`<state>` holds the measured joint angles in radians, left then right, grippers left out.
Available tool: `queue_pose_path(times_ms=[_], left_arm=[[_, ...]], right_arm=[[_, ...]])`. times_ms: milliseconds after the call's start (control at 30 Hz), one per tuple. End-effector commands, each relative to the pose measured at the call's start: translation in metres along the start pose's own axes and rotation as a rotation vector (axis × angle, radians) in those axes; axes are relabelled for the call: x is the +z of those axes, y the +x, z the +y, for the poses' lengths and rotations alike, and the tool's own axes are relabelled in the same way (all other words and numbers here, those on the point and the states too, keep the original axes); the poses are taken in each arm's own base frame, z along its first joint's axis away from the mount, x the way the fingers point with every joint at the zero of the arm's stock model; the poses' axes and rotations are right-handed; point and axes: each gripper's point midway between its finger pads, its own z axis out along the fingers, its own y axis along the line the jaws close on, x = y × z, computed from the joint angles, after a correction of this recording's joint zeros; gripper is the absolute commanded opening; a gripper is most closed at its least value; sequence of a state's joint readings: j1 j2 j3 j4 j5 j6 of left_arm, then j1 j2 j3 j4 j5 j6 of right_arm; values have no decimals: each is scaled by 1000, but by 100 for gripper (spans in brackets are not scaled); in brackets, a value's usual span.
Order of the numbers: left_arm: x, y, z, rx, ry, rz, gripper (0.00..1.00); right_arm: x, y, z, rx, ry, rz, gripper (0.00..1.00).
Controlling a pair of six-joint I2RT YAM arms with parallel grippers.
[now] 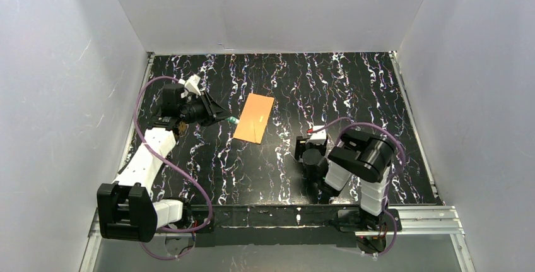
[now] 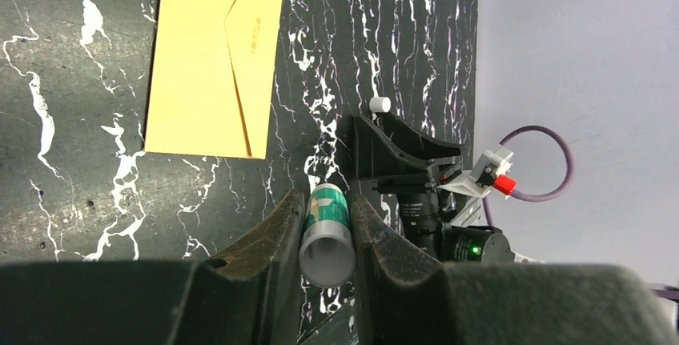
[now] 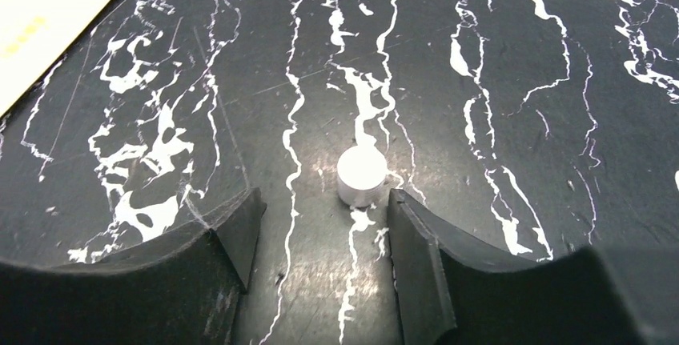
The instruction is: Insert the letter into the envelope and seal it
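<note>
Currently found left hand [image 2: 327,202] stretched forward, clamped on glue stick [image 2: 327,237] beside envelope [image 1: 253,117] lying flat on worktop [image 1: 353,95], bare surface along its other edges; right hand [image 3: 324,201] low, spread around white cap [image 3: 362,174].

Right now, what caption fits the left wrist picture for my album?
Left pincer clamped on a green-and-white tube, orange envelope lying flat on the marbled table ahead.

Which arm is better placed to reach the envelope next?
Probably left: the left end effector grips a glue stick close to the envelope. The right end effector stands open, farther off, by a small white cap.
</note>
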<state>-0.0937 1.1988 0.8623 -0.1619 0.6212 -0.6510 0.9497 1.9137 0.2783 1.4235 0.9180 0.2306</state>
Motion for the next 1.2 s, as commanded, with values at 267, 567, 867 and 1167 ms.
queue_pose_path(times_ms=[267, 567, 867, 1167], left_arm=[[-12, 7, -1, 70, 0, 4, 0], [-22, 10, -4, 31, -17, -23, 0], [-26, 16, -22, -72, 51, 6, 0], [-18, 9, -30, -159, 93, 16, 0]], right_arm=[[-24, -41, 13, 17, 69, 250, 82], [-34, -91, 1, -60, 194, 524, 80], [-8, -100, -14, 21, 82, 906, 73], [10, -69, -22, 26, 84, 1055, 58]])
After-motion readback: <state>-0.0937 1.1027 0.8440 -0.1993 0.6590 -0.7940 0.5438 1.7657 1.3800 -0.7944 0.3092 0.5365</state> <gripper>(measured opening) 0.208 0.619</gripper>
